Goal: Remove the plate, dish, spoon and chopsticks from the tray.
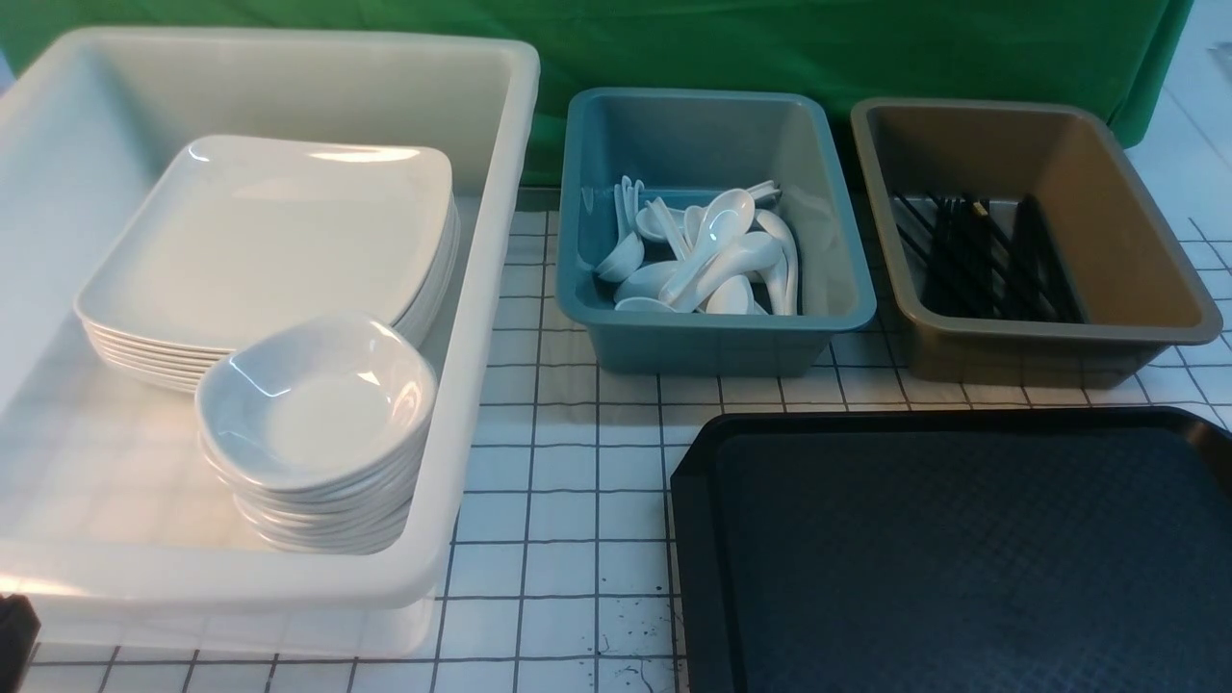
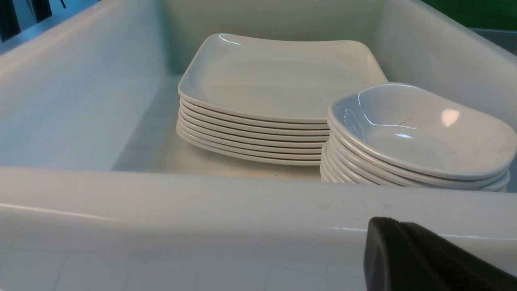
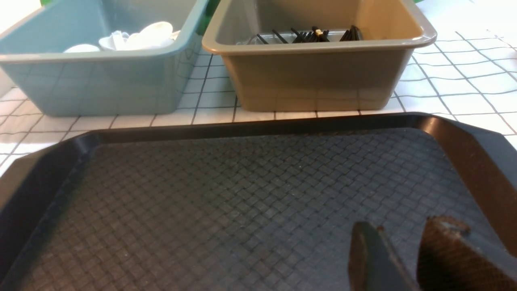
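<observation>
The black tray lies bare at the front right, its textured floor filling the right wrist view. Over it hangs my right gripper, open with nothing between its fingers. A plate tops a stack in the white tub, and a dish tops a smaller stack in front of it. Several spoons lie in the blue tub. Black chopsticks lie in the brown tub. My left gripper is shut and empty, just outside the white tub's near wall.
The three tubs stand in a row along the back of a white gridded tabletop. A green cloth hangs behind them. A strip of tabletop separates the white tub from the tray.
</observation>
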Robot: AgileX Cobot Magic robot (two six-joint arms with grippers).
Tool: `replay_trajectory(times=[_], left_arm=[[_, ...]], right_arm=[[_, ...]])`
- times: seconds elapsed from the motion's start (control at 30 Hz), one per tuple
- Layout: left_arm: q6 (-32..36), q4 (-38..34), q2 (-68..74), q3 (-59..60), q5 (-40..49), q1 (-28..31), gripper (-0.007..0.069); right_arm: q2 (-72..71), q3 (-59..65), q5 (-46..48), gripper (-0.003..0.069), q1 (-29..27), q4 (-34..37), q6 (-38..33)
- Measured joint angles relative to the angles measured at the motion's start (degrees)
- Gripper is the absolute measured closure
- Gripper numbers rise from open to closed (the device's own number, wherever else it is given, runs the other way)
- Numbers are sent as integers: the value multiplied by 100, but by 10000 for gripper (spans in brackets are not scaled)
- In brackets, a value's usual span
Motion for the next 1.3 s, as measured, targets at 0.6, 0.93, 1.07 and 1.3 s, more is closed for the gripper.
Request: replay_trajectory(times=[0.6,0.93,1.07,1.3], left_arm=[[0,0,0,0,0,0,619],[6,0,0,0,0,0,606],[6,0,0,0,0,0,606],[6,0,0,0,0,0,605]], right_arm=[[0,0,0,419,0,0,0],[0,0,0,419,0,0,0],[0,0,0,419,0,0,0],[0,0,0,419,0,0,0]])
